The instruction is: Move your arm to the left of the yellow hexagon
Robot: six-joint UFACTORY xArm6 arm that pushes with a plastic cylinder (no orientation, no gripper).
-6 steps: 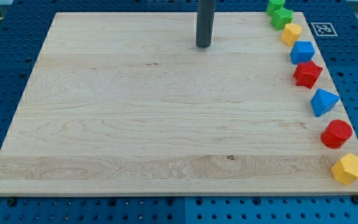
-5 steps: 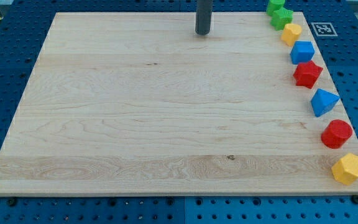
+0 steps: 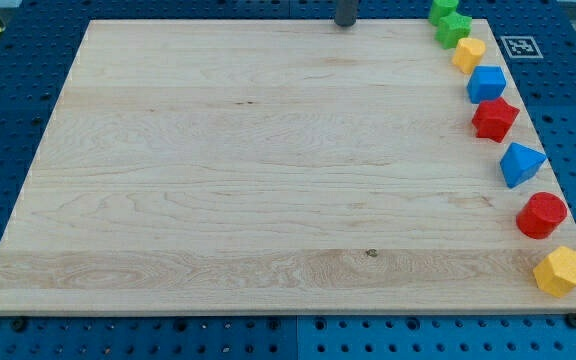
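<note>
Yellow hexagon block (image 3: 562,271) sits at 4 o'clock on the wooden board (image 3: 218,170), far from my tip (image 3: 345,24) at 12. There is no claw on this rod, so no open or closed state. You risk confusing it with the other yellow block (image 3: 468,54) at 1 o'clock, or knocking the red cylinder (image 3: 541,215).

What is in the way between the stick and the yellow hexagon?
Nothing visible. My tip is at the view's top edge, and the yellow hexagon sits at the bottom right corner. The bare board lies between them; the other blocks line the right edge, off a diagonal path to the hexagon's left side.
</note>
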